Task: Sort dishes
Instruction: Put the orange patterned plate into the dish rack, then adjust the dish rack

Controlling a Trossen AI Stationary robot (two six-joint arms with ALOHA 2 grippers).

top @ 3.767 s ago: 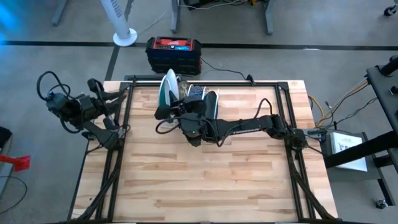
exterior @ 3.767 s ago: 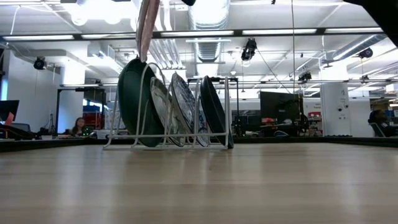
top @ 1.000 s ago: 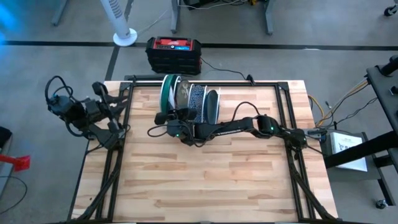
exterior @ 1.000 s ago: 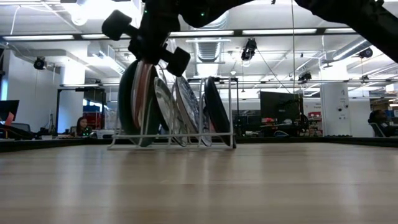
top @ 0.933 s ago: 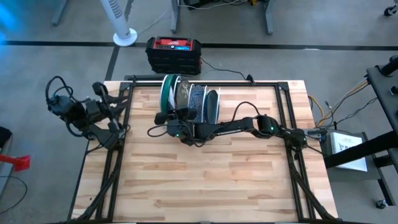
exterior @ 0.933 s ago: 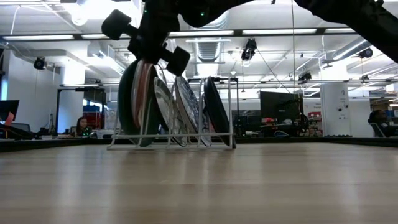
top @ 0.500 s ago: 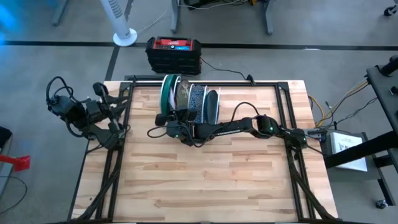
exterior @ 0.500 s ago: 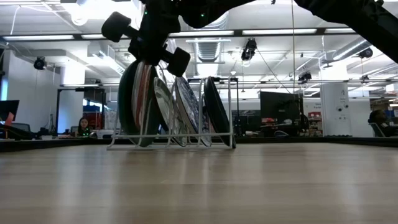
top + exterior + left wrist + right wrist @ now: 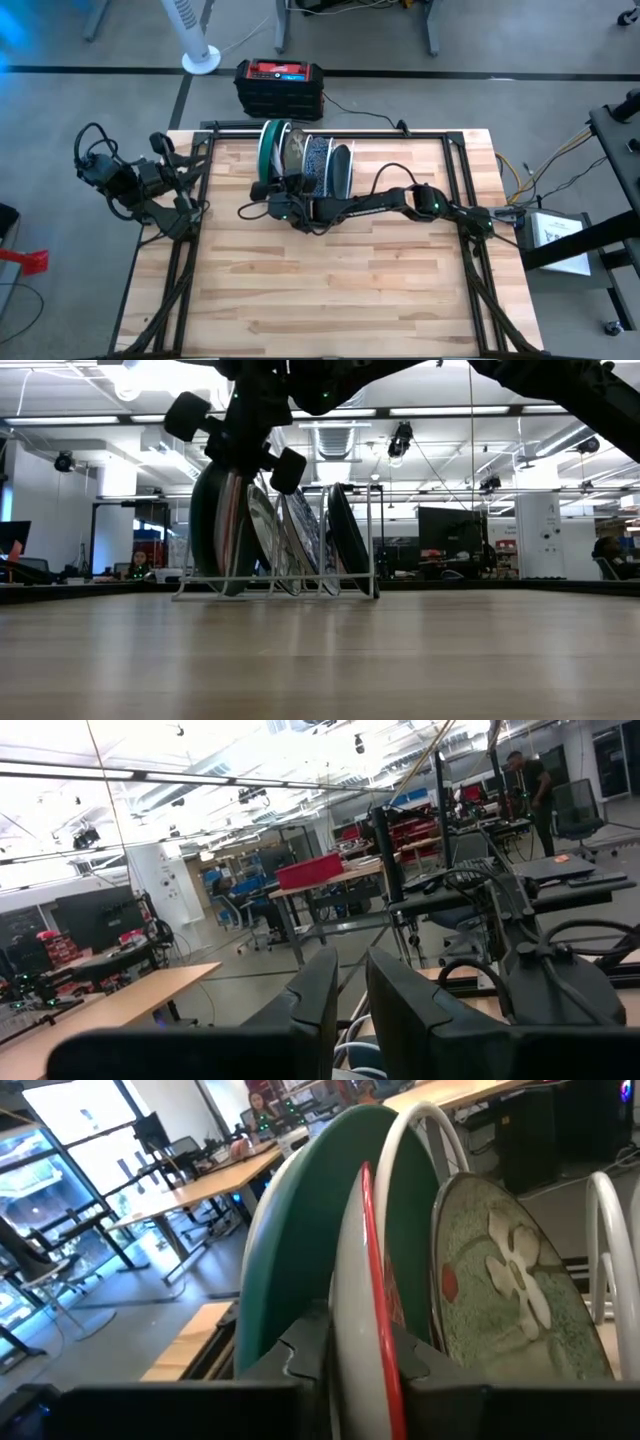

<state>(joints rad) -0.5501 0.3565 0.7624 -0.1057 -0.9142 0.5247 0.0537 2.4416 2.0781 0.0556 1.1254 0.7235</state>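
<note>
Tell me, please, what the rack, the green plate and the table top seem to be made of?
Rack: thin white wire, probably coated metal.
Green plate: smooth and glossy, likely glazed ceramic, perhaps melamine.
Table top: pale wood strips with visible grain, butcher-block style.

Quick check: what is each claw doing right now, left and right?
Left claw: slightly open, holding nothing, parked off the table's left edge.
Right claw: starting to open around the red-rimmed plate, which stands in the white rack.
</note>
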